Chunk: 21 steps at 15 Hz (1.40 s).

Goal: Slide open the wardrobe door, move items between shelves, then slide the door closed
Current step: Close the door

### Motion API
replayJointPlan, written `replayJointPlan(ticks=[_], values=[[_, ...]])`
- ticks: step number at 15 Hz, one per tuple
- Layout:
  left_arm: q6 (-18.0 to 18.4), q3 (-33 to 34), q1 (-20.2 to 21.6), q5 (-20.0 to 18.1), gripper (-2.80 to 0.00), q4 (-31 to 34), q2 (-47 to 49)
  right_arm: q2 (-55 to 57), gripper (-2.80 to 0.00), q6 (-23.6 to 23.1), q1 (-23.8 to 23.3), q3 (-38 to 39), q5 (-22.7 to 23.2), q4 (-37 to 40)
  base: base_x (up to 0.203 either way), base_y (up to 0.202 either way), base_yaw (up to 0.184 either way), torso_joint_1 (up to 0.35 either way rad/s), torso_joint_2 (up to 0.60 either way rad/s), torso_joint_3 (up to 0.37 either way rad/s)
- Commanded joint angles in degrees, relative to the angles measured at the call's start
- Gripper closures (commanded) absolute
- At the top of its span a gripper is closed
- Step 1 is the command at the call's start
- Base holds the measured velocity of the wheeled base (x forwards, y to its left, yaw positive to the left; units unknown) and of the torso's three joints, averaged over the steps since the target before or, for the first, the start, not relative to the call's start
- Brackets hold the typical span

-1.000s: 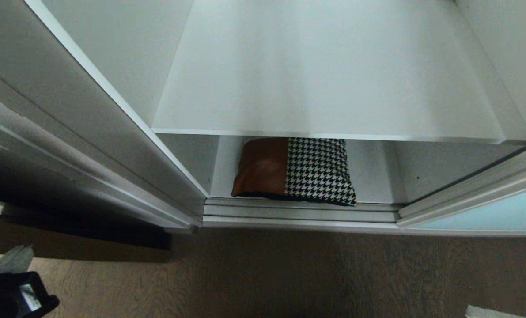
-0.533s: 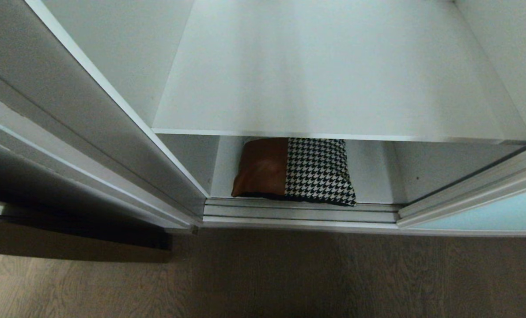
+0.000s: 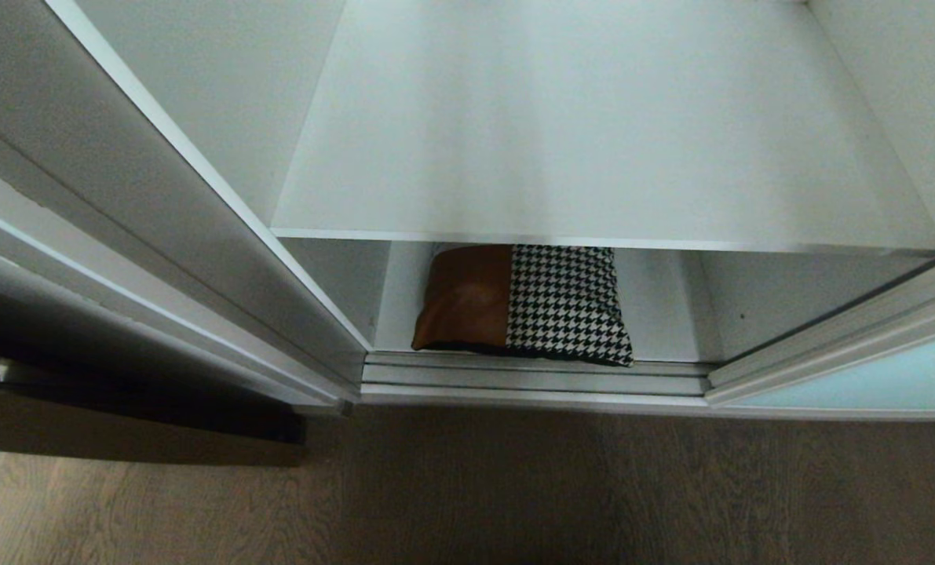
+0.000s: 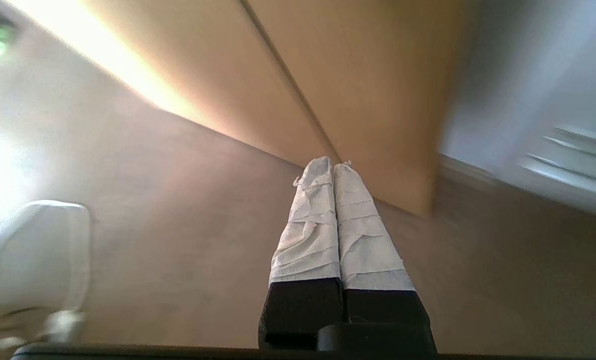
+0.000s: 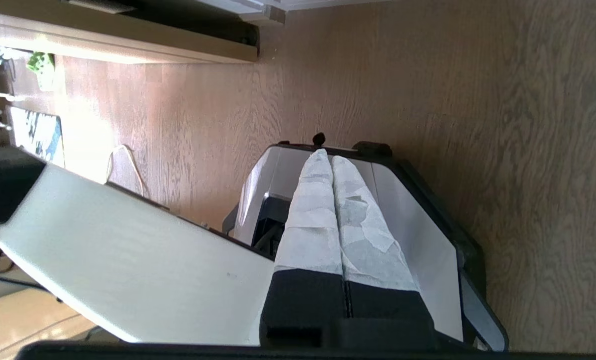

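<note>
- Left gripper (image 4: 333, 167) low over wooden floor (image 4: 177, 225), fingers pressed together, holding nothing.
- Right gripper (image 5: 332, 159) above robot base (image 5: 418, 225), pressed together, empty.
- Cushion (image 3: 524, 304) on bottom shelf (image 3: 663, 314); sliding door (image 3: 867, 377) at right.

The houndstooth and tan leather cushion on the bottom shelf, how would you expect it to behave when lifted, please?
The rectangular houndstooth and tan leather cushion looks plump and creased, so it probably yields and sags rather than staying stiff. Its smooth leather part may slip more than the woven part.

cushion (image 3: 524, 304): lying on the bottom shelf (image 3: 659, 314), right behind the door track (image 3: 534, 375)
upper shelf (image 3: 593, 157): sitting above the cushion
sliding door (image 3: 867, 369): sitting off to the right
</note>
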Motion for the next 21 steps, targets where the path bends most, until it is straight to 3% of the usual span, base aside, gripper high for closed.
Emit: replayJointPlan(ticks=[1, 5, 6, 19, 21], values=[[-1.25, -0.67, 0.60, -10.74, 0.00, 3.01, -7.02, -1.19, 0.00, 0.09, 0.01, 0.30, 0.15, -0.04, 0.000, 0.000, 0.000, 0.000, 0.00, 0.000], [-1.51, -0.86, 0.70, -27.66, 0.00, 7.85, -10.65, -1.87, 0.00, 0.26, 0.09, 0.27, 0.12, -0.04, 0.000, 0.000, 0.000, 0.000, 0.00, 0.000], [-0.73, -0.10, 0.70, -29.62, 0.00, 8.71, -10.71, -2.22, 0.00, 0.26, 0.09, 0.27, 0.12, -0.04, 0.000, 0.000, 0.000, 0.000, 0.00, 0.000], [-0.98, 0.00, 0.71, -29.20, 0.00, 8.19, -10.82, -2.48, 0.00, 0.18, 0.53, 2.84, -0.45, -0.65, 0.000, 0.000, 0.000, 0.000, 0.00, 0.000], [-0.98, 0.00, 0.71, -29.20, 0.00, 8.19, -10.82, -2.51, 0.00, -0.01, 0.80, 3.42, -3.73, -0.77, 0.000, 0.000, 0.000, 0.000, 0.00, 0.000]])
